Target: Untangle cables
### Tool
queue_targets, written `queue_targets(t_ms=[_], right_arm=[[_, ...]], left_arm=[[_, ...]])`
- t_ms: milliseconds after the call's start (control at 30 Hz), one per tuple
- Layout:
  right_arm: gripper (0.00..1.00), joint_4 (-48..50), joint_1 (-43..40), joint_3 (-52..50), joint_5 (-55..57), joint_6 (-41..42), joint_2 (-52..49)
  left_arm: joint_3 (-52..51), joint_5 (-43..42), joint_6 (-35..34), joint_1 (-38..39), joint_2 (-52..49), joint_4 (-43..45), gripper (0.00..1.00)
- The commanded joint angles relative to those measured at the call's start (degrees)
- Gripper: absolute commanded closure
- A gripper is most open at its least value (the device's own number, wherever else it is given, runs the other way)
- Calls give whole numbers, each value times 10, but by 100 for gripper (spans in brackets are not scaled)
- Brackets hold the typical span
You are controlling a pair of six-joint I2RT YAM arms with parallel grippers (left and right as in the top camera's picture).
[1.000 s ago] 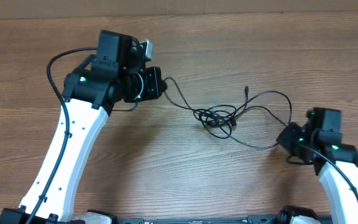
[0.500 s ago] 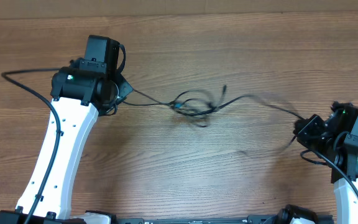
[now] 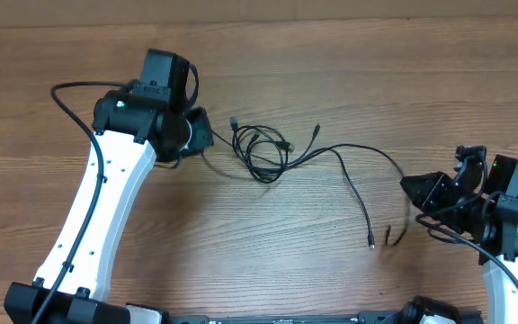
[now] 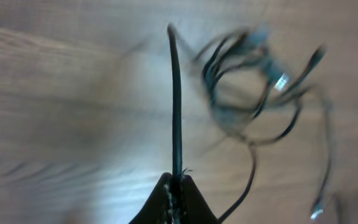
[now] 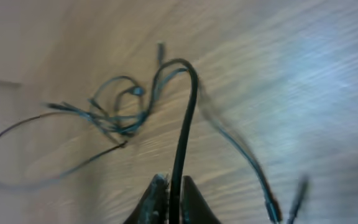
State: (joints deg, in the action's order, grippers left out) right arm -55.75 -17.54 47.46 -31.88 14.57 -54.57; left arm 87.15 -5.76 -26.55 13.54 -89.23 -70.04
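1. Two white robot arms are working at one wooden table (image 3: 349, 72), each with a single black gripper. The cables (image 3: 261, 155) are thin and black, and their loops overlap too much for an exact count.
2. The cables are lying on the bare table top. Their knotted loops are sitting left of centre, just beside the left gripper (image 3: 203, 137) and well apart from the right gripper (image 3: 412, 189).
3. One long strand is running right from the knot, then bending down toward the near edge and ending in a small plug (image 3: 371, 243). A second strand is arcing right across the wood to the right gripper. Another loose end is showing beside the plug, too blurred to make out.
4. The left arm (image 3: 106, 207) is reaching up from the near left corner, its gripper turned toward the knot. In the left wrist view its fingers are clenched on one strand, which is rising straight ahead of them, with the blurred knot to the right.
5. The right arm (image 3: 511, 270) is standing at the near right edge, its gripper pointing left. In the right wrist view its fingers are just opening around one strand, which is curving up and over toward the distant knot.
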Motion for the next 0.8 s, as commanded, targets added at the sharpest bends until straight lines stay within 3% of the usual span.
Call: queue_targets(t_ms=[0,100,167,233,433,767], right_arm=[[68,-10,-1,10,70,-9,-9],[39,-19,0,9,69,-9,-20],[27,-31,-1,9,68,-9,-28],[16,-47,-1,9,68,-9,-35],[5,-97,0,8,65,71,-46],[8,-120,6,-6,-12,66,-25]], left_arm=[[10,40,58,3,-4,-33,72],[10,59,-2,3,-4,-54,41],[10,56,-48,4,-4,-64,14],[9,48,-89,6,-4,-69,0],[-17,12,-114,25,-5,-61,0],[-98,13,-66,115,-2,-54,0]])
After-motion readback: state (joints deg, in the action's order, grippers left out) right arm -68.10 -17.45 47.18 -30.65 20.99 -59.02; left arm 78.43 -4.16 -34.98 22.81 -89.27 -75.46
